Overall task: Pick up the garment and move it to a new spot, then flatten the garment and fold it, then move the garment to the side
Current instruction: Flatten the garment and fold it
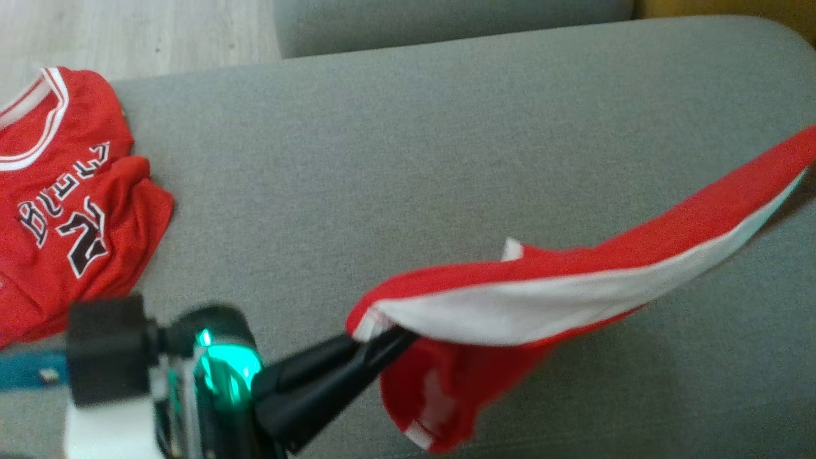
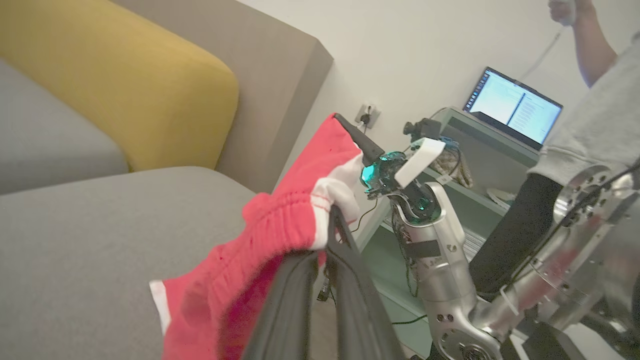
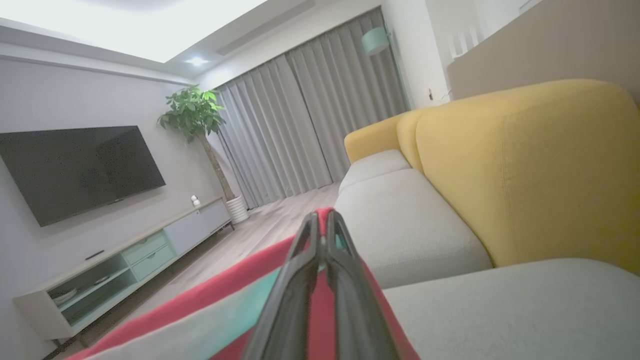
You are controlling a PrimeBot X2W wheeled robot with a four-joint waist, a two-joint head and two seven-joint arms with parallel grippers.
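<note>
The basketball jersey lies on the sofa seat at its left edge, well apart from the shorts. The shorts stretch above the seat's right half. Their near end is pinched in the left end effector at lower centre, and their far end is pinched in the right end effector off to the right. A back cushion stands behind the seat. Past the sofa's end, a laptop sits on top of a shelf unit, with a person just beside it. Across the floor from the sofa, a television hangs above a low cabinet. A potted plant stands between the cabinet and the curtains.
</note>
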